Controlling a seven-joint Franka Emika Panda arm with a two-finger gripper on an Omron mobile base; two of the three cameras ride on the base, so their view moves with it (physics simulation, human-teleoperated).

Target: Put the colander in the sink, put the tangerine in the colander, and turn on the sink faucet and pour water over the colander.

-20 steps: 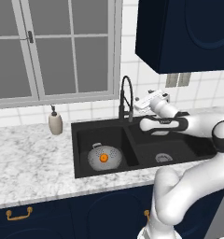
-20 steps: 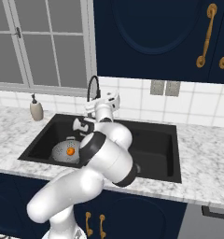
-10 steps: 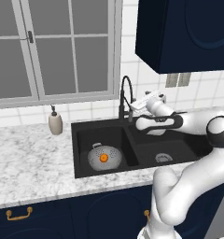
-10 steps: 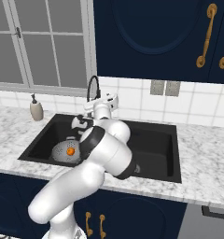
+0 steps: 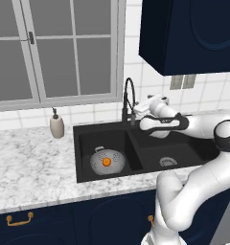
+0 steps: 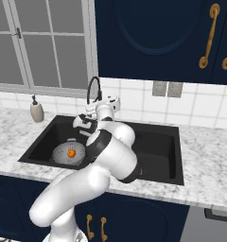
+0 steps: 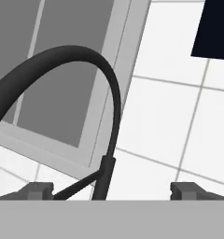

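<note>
Faucet (image 5: 128, 98) stands upright at the back rim of the sink (image 5: 83, 139), between the two basins. The claw (image 5: 136, 112) is just to its right with fingers spread wide, holding nothing. In the hand view the stem and its slanting support arm lie between the fingertips, nearer one tip.

One colander (image 5: 106, 161), one tangerine (image 5: 106, 162)

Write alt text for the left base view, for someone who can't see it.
A white robot arm holds its open gripper at the black faucet behind a black sink; a tangerine sits in a grey colander in the left basin.
</note>
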